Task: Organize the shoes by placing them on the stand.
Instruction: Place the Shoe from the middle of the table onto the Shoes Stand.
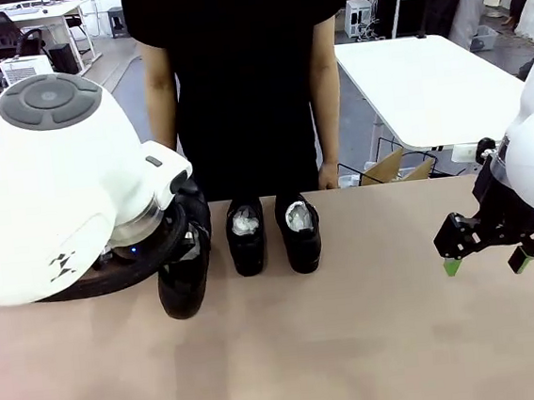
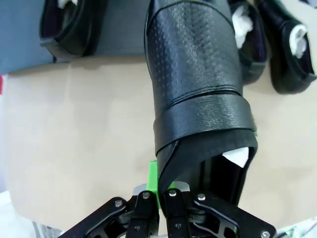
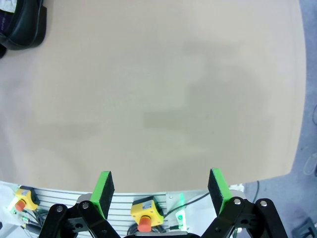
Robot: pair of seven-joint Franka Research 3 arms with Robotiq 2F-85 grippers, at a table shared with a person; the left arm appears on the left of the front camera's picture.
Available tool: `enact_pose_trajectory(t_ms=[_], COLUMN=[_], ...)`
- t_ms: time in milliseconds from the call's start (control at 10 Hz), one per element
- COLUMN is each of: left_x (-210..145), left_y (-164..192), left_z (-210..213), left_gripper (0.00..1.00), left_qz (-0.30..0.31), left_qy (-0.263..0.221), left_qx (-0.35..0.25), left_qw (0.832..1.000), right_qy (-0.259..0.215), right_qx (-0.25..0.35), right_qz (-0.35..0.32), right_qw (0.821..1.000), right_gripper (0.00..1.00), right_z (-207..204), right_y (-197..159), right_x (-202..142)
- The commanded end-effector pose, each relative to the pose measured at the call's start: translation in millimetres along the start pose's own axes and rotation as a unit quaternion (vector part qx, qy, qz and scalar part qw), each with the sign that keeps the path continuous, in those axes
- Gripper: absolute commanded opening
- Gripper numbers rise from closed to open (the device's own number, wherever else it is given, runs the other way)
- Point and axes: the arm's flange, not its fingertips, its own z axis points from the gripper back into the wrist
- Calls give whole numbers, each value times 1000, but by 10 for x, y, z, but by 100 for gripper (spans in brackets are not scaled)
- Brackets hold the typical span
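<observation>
- Front view: the left arm carries a black shoe left of the middle. It is held roughly level, well above the table, with the toe pointing away towards the person. A second shoe and a third shoe stand side by side on the bare tabletop at the far edge, just right of it and in front of the person. The right gripper hangs at the far right, well apart from the shoes, released and empty.
- Left wrist view: the left gripper is clenched on the carried shoe's heel rim, one green pad outside the leather. Past the toe, far left, lies a dark grey flat surface, which is probably the stand, with a fourth shoe on it. The grip is thin, so the shoe may swing. It is best moved slowly over the stand's edge, kept level beside the fourth shoe and set flat on its sole before release.
- Right wrist view: the right gripper has its pads spread over bare table, with what is likely the third shoe in the far left corner. It is best kept parked there.
</observation>
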Motion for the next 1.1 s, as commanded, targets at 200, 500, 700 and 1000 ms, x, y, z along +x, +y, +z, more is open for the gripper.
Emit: enact_pose_trajectory(t_ms=[200,500,700,1000], left_x=[746,989,1112,1165], left_y=[116,57,39,83], left_z=[-287,-595,-773,-885], left_gripper=[0,0,0,0], left_qz=[-32,-23,-14,4], left_qy=[-97,-116,-117,-115], left_qx=[-2,-1,-5,-2], left_qw=[995,993,993,993], right_qy=[1,1,1,1], right_qx=[4,4,4,4], right_qz=[-6,-6,-6,-6], right_qw=[1000,1000,1000,1000], right_gripper=[100,100,100,100], right_z=[10,10,10,10], right_y=[15,15,15,15], right_x=[-8,-8,-8,-8])
